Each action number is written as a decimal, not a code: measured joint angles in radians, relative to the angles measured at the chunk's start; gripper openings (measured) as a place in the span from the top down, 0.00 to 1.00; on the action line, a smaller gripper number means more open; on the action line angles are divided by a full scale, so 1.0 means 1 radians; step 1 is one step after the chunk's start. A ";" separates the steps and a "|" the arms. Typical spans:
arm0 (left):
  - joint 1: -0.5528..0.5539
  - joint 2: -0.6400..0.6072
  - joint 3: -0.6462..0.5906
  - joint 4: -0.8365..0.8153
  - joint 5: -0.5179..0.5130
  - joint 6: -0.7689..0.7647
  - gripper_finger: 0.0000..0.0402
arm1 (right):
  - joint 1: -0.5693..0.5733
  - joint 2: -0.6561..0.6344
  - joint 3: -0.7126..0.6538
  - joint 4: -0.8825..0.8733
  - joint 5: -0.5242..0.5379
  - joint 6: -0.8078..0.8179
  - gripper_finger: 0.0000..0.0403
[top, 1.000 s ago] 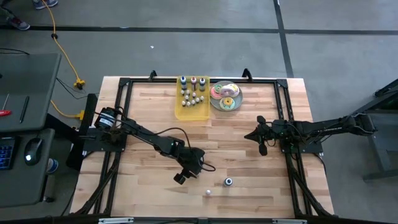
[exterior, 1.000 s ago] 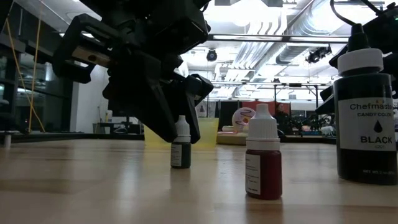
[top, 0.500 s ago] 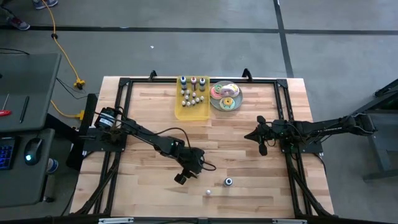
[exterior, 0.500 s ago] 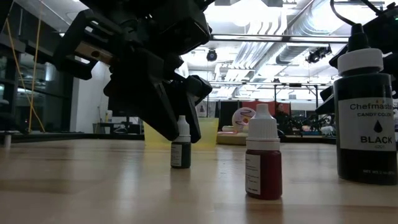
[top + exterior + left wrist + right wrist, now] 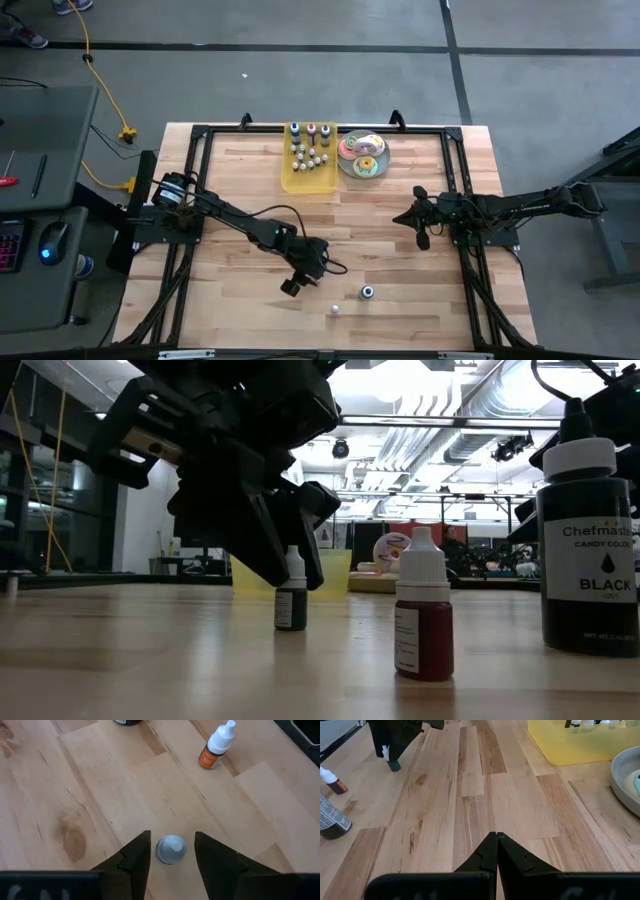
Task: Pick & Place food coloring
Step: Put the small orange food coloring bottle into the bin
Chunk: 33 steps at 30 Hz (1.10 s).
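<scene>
From above, the left pincer (image 5: 290,287) hangs low over the front of the table (image 5: 240,190), well apart from the yellow tray (image 5: 309,178).

At table height, a small upright bottle (image 5: 291,590) stands between its spread fingers, seemingly untouched.

The left wrist camera shows its cap (image 5: 171,849) centred. Light, stiff, tippable: best gripped on the body.

The right pincer (image 5: 496,851) waits, pressed together.

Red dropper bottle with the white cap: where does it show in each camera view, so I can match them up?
High view: red dropper bottle near the table's front edge, about centre.
Low view: foreground, right of centre.
Left wrist view: the picture's upper right, standing on bare wood.
Right wrist view: the picture's far left edge.
Shared landmark: the big black bottle close beside it.
</scene>
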 joint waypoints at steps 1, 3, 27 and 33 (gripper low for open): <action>0.000 0.000 0.000 -0.003 -0.007 -0.005 0.64 | 0.000 0.000 0.000 0.000 0.000 0.000 1.00; 0.000 -0.001 0.000 -0.008 -0.024 -0.023 0.64 | 0.000 0.000 0.000 0.000 0.000 0.000 1.00; 0.000 -0.001 0.011 -0.024 -0.019 -0.046 0.77 | 0.000 0.000 0.000 0.000 0.000 0.000 1.00; 0.000 -0.001 0.013 -0.029 0.029 -0.057 0.88 | 0.000 0.000 0.000 0.000 0.000 0.000 1.00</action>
